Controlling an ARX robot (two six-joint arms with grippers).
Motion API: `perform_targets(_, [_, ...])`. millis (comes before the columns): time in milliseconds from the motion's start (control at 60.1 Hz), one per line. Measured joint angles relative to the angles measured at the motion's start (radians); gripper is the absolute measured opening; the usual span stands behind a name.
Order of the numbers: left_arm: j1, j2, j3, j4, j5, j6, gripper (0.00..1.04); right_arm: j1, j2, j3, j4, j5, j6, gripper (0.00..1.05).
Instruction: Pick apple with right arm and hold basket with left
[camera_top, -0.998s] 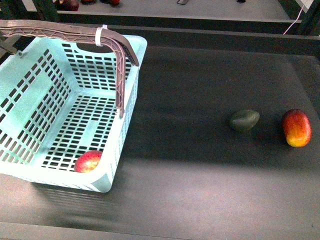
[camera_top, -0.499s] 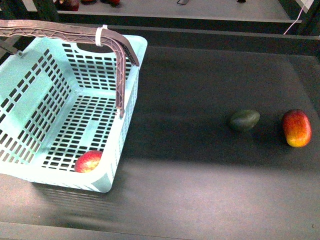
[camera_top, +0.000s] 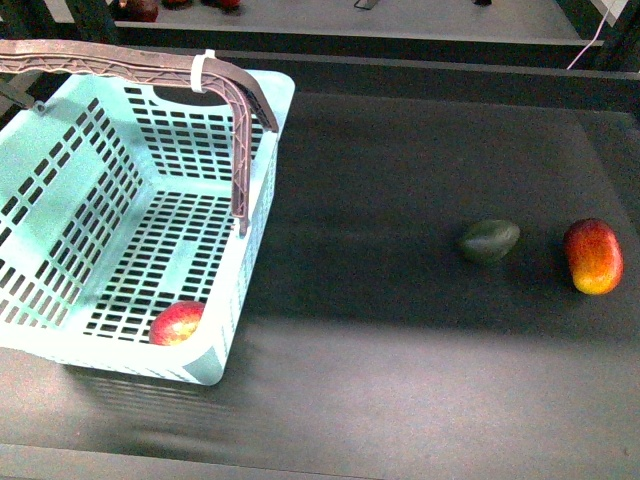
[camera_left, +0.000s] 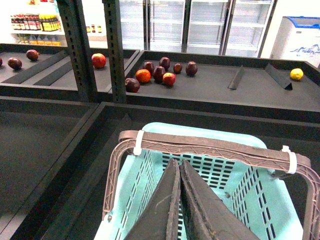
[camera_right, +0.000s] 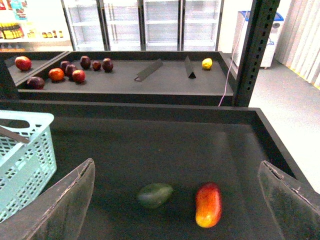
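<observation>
Apple (camera_top: 177, 323): red with a yellowish patch, lying inside the basket (camera_top: 60, 200) on its slotted floor, tucked into the near corner against the low front wall. No claw touches it.

Basket: light turquoise, lattice walls, standing on the dark surface (camera_top: 400, 380) at the robot's left. Brown handles (camera_top: 240, 150) are raised and tied together with white straps.

Left claw (camera_left: 178, 200): fingers pressed together, nothing visible between them, held back, facing the basket; it does not touch the handle.

Right claw (camera_right: 177, 200): spread wide, empty, over the open surface well apart from the basket, facing the dark green fruit (camera_top: 490, 241) and the elongated red-orange fruit (camera_top: 593, 256).

Hazards, judged:
- Wrong pick. The right claw looks at the two other fruits, and the red-orange one could be mistaken for the apple.
- Obstruction. The raised handles stand over the basket mouth; a right-arm reach across could strike them.
- Poor grasp. The apple sits tight in a corner, leaving one finger little room by the wall; it may roll away.
- Basket shift. If the basket is not firmly held, a push on the wall could slide it.
</observation>
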Motion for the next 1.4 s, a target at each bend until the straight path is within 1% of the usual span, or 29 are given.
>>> perform_targets(50, [0.0, -0.037, -0.017, -0.02, 0.0, 0.0, 0.03, 0.0, 0.0, 0.0, 0.0, 0.0, 0.0, 0.96])
perform_targets(116, [0.0, -0.042, -0.051, 0.026, 0.0, 0.0, 0.03, 0.0, 0.0, 0.0, 0.0, 0.001, 0.0, 0.96])
perform_targets(166, [0.0, -0.06, -0.071, 0.015, 0.0, 0.001, 0.03, 0.0, 0.0, 0.0, 0.0, 0.0, 0.0, 0.96])
perform_targets(466, [0.0, -0.316, -0.117, -0.198, 0.0, 0.003, 0.03, 0.0, 0.0, 0.0, 0.0, 0.0, 0.0, 0.96])
perform_targets(765, [0.0, -0.608, -0.117, -0.468, 0.0, 0.003, 0.03, 0.0, 0.0, 0.0, 0.0, 0.0, 0.0, 0.96])
perform_targets(1115, [0.0, -0.764, -0.117, -0.619, 0.0, 0.003, 0.03, 0.0, 0.0, 0.0, 0.0, 0.0, 0.0, 0.96])
perform_targets(1398, [0.0, -0.848, -0.117, -0.703, 0.0, 0.003, 0.03, 0.0, 0.0, 0.0, 0.0, 0.0, 0.0, 0.96])
